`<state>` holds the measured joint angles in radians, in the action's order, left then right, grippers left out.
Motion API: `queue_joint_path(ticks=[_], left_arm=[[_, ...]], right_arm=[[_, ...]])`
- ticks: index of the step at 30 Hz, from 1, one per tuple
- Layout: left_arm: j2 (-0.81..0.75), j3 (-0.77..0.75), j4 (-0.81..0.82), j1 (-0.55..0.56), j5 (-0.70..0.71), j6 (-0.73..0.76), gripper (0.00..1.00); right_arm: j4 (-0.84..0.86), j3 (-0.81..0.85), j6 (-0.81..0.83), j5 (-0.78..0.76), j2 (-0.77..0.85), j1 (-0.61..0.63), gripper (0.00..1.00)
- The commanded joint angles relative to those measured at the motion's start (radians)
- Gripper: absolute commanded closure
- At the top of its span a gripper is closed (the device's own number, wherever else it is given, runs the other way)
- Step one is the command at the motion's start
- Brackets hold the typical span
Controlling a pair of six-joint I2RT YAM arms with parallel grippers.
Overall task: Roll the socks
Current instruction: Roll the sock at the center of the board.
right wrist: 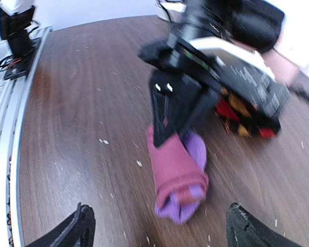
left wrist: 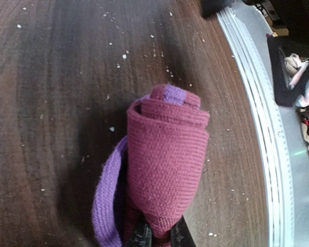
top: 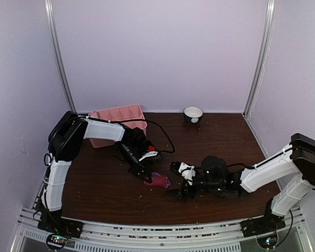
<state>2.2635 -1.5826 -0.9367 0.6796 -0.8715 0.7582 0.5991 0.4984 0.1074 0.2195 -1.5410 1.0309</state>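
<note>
**Pink roll pinched at one end, and it could unwind**

My left claw [left wrist: 160, 237] is pressed together on the near end of the rolled magenta-pink knit sock with the purple toe and cuff [left wrist: 165, 154]. The rest of the roll sticks out ahead of the fingertips and lies on the dark wooden table [left wrist: 51, 103]. My right claw [right wrist: 165, 234] is spread wide and holds nothing. The roll lies just ahead of it, between the lines of its two fingers but not touching either. The black sock with orange, red and yellow argyle diamonds [right wrist: 242, 116] lies flat behind my left claw, close against it.

I judge the rolling of this pink sock nearly done, but not secured, and the argyle one not yet begun.

What worries me:
- I grip only one end, so the far end with the spiral is free, and if I let go the layers may spring loose
- A purple cuff strip [left wrist: 105, 206] hangs slack beside the roll, left of my left fingertips, and it could drag or snag and pull the wrap open
- My two claws are close, so bringing the right one in to steady the roll risks knocking my left fingers or shoving the roll sideways
- Pulling my left claw back could catch the argyle sock and sweep it along
</note>
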Motion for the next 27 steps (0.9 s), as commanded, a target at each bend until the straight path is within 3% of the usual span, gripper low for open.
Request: queue_joint_path(ticks=[1,9,16,23,27], left_arm=[[0.082,-0.008,-0.135,0.001,0.040,0.057,1.00],[0.123,-0.059,-0.224,0.001,0.006,0.119,0.99],[0.123,-0.058,-0.225,0.001,0.003,0.124,0.95],[0.123,-0.062,-0.225,0.001,0.000,0.140,0.89],[0.106,-0.068,-0.224,0.002,-0.007,0.158,0.79]], right_arm=[[-0.009,0.118,0.127,0.165,-0.076,-0.001,0.15],[-0.135,0.261,0.203,0.241,-0.214,-0.001,0.29],[-0.205,0.331,0.270,0.163,-0.306,-0.003,0.38],[-0.268,0.352,0.307,0.129,-0.337,-0.011,0.69],[-0.319,0.369,0.309,0.122,-0.375,-0.012,0.68]])
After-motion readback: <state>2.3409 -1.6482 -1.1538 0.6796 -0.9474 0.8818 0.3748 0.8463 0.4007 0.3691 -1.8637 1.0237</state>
